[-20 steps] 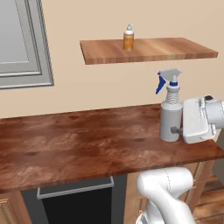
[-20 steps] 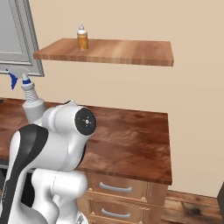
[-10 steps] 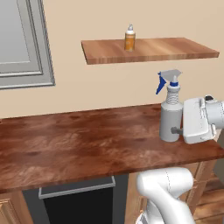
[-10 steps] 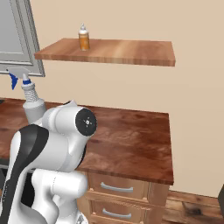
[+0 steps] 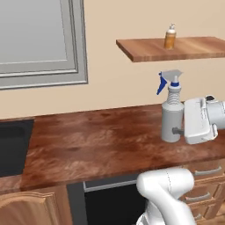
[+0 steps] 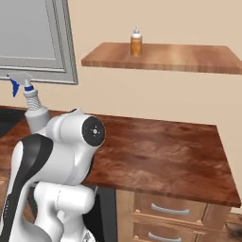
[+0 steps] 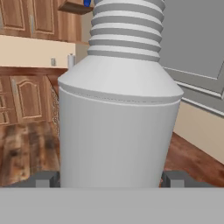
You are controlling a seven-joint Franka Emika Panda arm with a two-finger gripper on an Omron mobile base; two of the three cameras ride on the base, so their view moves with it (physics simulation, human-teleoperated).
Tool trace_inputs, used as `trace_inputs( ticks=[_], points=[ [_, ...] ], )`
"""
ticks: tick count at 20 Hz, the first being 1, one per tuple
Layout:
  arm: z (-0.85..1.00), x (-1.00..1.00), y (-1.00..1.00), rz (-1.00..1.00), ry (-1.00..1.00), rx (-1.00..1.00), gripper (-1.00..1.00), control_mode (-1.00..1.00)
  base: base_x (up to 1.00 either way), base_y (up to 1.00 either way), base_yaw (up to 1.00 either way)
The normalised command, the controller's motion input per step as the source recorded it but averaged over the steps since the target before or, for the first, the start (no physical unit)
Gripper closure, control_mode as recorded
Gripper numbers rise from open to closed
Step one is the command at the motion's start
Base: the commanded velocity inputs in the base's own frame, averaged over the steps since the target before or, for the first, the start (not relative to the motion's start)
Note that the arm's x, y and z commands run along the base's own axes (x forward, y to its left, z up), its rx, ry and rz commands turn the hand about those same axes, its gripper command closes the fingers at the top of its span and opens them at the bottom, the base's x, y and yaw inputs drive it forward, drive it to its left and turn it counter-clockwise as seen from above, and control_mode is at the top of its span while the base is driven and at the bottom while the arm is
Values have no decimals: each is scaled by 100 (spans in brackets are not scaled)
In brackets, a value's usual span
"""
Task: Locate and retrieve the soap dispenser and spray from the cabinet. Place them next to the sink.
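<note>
While the two-finger gripper (image 5: 175, 130) is clamping its wide-spread jaws on the grey cylindrical spray bottle with a blue trigger (image 5: 172, 110), that bottle is standing upright over the thick brown wooden countertop (image 5: 96, 143). Meanwhile the small amber soap dispenser (image 5: 170, 36) is sitting on the thin reddish-brown shelf board (image 5: 193, 48), and the black sink (image 5: 12, 147) is lying far left.

The spray (image 5: 172, 124) is held upright above the counter (image 5: 101, 145), toward its right, with the gripper (image 5: 175, 131) around its lower body from the right, a finger (image 7: 43, 178) on each side. On the wall above and behind, the cabinet (image 5: 176, 49) carries the soap dispenser (image 5: 170, 37) near its middle. The sink (image 5: 12, 146) sits at the counter's far left, below a window (image 5: 39, 39).
</note>
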Motion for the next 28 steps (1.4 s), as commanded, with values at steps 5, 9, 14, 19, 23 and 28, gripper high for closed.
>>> trace_inputs(
  ticks=[5,9,14,19,23,28],
  points=[
    [0,0,0,0,0,0,100,100,-24,84,0],
    [0,0,0,0,0,0,100,100,-18,83,0],
    [0,0,0,0,0,0,100,100,-12,84,0],
    [0,0,0,0,0,0,100,100,-9,81,0],
    [0,0,0,0,0,0,100,100,-1,36,0],
    [0,0,0,0,0,0,100,100,11,19,-1]
  ],
)
